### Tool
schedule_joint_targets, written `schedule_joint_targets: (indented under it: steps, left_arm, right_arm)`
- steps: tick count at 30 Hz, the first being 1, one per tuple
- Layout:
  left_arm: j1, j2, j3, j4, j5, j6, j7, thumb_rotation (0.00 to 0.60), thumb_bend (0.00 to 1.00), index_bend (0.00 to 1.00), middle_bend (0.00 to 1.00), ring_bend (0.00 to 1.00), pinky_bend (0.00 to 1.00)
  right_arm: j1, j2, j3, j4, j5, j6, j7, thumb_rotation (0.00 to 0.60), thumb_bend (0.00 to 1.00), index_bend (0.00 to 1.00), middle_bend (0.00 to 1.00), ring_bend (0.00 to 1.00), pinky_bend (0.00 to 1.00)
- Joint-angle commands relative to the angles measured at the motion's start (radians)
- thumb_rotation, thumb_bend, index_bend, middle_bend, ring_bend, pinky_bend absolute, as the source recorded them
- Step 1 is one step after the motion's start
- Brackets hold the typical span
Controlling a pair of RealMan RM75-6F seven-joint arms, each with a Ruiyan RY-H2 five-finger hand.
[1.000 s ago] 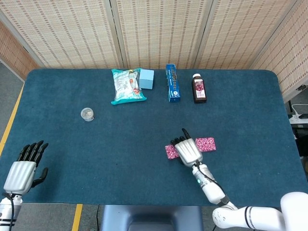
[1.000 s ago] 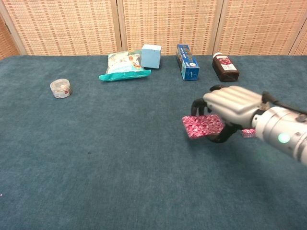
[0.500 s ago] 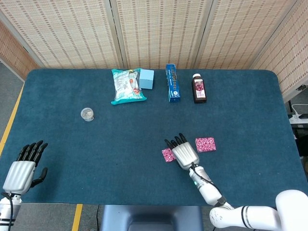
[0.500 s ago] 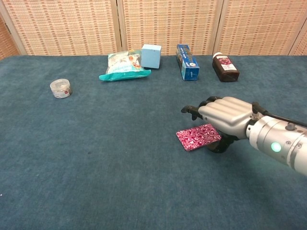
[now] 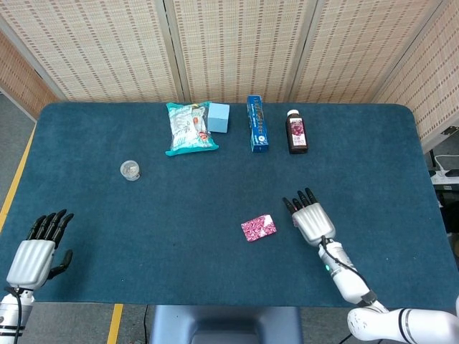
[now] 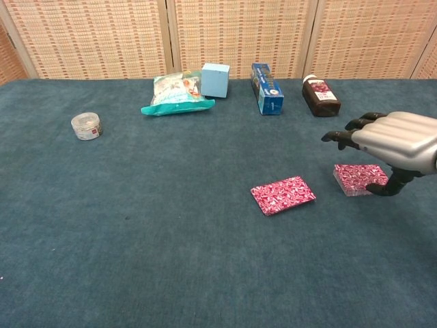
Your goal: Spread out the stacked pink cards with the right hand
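Note:
One pink patterned card (image 5: 258, 227) (image 6: 283, 195) lies flat and alone on the blue table top. To its right sits the small stack of pink cards (image 6: 360, 178), which the head view hides under my right hand (image 5: 312, 218) (image 6: 392, 137). That hand hovers over the stack with its fingers stretched forward and apart, and its thumb hangs down by the stack's right end. It holds nothing. My left hand (image 5: 32, 254) hovers over the table's near left corner with its fingers spread and empty.
Along the far side stand a snack bag (image 5: 190, 127), a light blue cube (image 5: 219, 117), a blue box (image 5: 257, 123) and a dark bottle (image 5: 297, 132). A small round jar (image 5: 130, 170) sits to the left.
My right hand has set the single card down, let go and moved right, over the stack. The left hand has not moved.

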Motion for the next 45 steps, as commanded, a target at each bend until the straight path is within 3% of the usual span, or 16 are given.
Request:
schedule_joint_targets:
  steps: [1,14,27,35,45]
  left_arm:
    - [-0.001,-0.001,-0.001,-0.005,-0.001,0.000,0.007,0.600,0.46,0.00,0.00,0.00,0.07]
    - [0.003,-0.008,0.006,0.003,-0.001,-0.001,0.011,0.600,0.46,0.00,0.00,0.00,0.07]
    - [-0.001,-0.011,0.002,0.001,-0.011,-0.011,0.019,0.600,0.46,0.00,0.00,0.00,0.07]
    - [-0.001,-0.009,0.005,0.000,-0.005,-0.008,0.015,0.600,0.46,0.00,0.00,0.00,0.07]
    - [-0.002,-0.006,0.006,0.002,-0.004,-0.011,0.008,0.600,0.46,0.00,0.00,0.00,0.07]
  right_arm:
    - [-0.013,0.003,-0.021,0.049,-0.003,-0.023,0.026,0.600,0.27,0.00,0.17,0.05,0.00]
    - [-0.010,-0.037,0.001,0.157,0.009,-0.062,0.072,0.600,0.27,0.02,0.17,0.05,0.00]
    - [-0.012,-0.054,0.016,0.197,-0.023,-0.076,0.134,0.600,0.27,0.22,0.17,0.05,0.00]
    - [-0.014,-0.062,0.016,0.199,-0.014,-0.083,0.125,0.600,0.27,0.16,0.17,0.05,0.00]
    - [-0.014,-0.080,0.021,0.210,-0.001,-0.091,0.123,0.600,0.27,0.22,0.18,0.07,0.00]
